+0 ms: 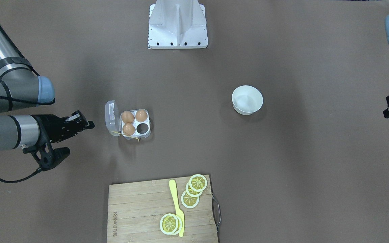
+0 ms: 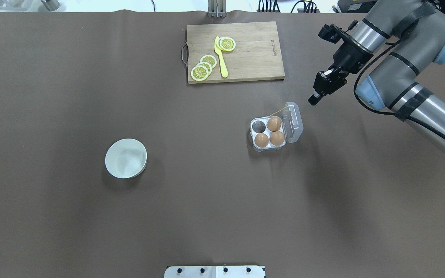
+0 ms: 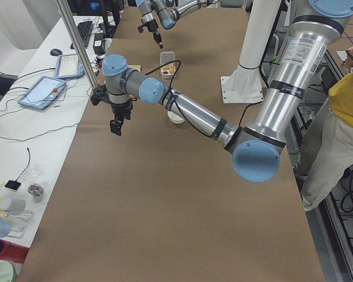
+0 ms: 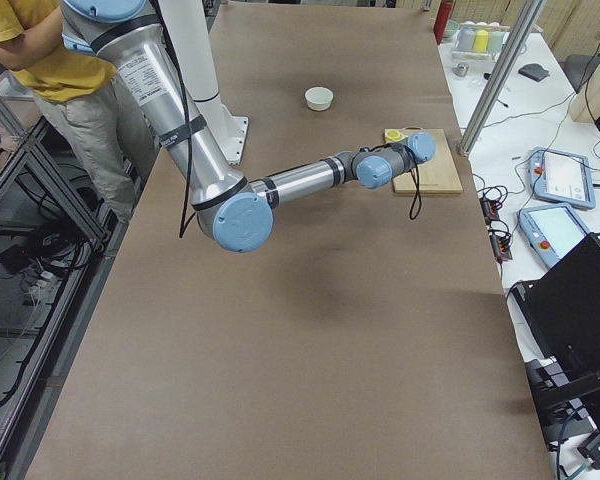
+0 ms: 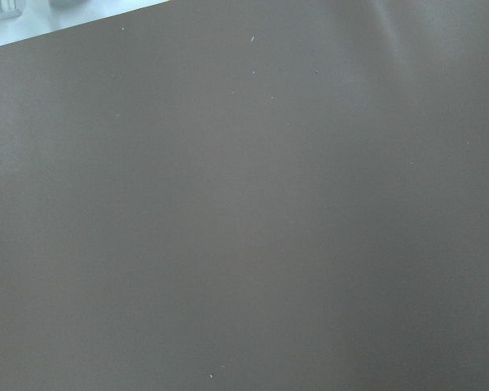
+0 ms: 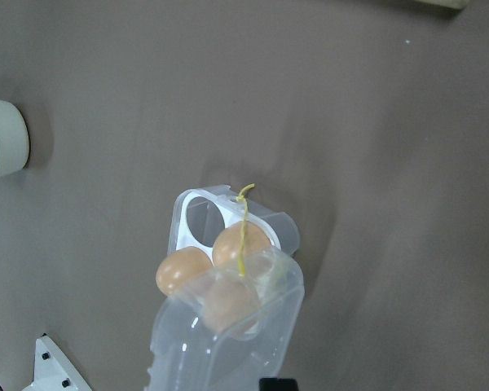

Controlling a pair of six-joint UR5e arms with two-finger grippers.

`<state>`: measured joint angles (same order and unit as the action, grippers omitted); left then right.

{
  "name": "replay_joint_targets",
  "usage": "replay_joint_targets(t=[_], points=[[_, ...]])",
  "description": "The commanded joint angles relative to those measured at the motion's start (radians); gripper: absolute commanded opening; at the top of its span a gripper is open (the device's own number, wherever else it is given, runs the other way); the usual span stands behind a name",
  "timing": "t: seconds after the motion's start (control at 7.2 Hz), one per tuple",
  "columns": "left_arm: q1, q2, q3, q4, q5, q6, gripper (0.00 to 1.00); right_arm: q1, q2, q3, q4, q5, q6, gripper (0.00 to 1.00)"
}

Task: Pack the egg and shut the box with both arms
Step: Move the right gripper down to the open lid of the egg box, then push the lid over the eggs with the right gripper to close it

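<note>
The clear four-cell box (image 2: 254, 136) stands on the brown table with its lid (image 2: 294, 121) hinged open toward my right arm. It holds three brown eggs (image 2: 273, 124), and the fourth cell (image 2: 259, 126) is empty. A yellow string lies over an egg in the right wrist view (image 6: 243, 228). My right gripper (image 2: 312, 101) is shut and empty. It hovers just beyond the lid's far edge, apart from it, and also shows in the front view (image 1: 89, 125). My left gripper (image 1: 387, 113) is far off at the table's side, and I cannot tell whether it is open or shut.
An empty white bowl (image 2: 126, 158) stands on the left half of the table. A wooden cutting board (image 2: 253, 50) at the far edge carries lemon slices (image 2: 203, 67) and a yellow knife (image 2: 221, 58). The white base stand (image 1: 177, 23) is at the robot's side.
</note>
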<state>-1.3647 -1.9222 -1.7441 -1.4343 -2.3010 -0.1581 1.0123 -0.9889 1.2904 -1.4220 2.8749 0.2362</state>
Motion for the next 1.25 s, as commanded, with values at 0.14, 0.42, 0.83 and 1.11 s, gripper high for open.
replay_joint_targets(t=[0.14,0.42,0.83,1.11], points=[[-0.001,0.0,0.0,0.0,0.0,0.0,0.96,-0.04,0.035,-0.037,0.0,0.0,0.002,0.0],[-0.001,0.0,0.0,0.0,0.0,0.0,0.96,-0.058,0.053,-0.042,0.0,0.0,0.002,0.0],[-0.001,0.002,-0.009,0.0,0.0,-0.003,0.96,-0.075,0.14,-0.088,-0.002,-0.003,0.034,0.0],[-0.001,0.006,-0.012,0.0,0.0,-0.003,0.96,-0.074,0.171,-0.089,0.003,-0.009,0.069,0.0]])
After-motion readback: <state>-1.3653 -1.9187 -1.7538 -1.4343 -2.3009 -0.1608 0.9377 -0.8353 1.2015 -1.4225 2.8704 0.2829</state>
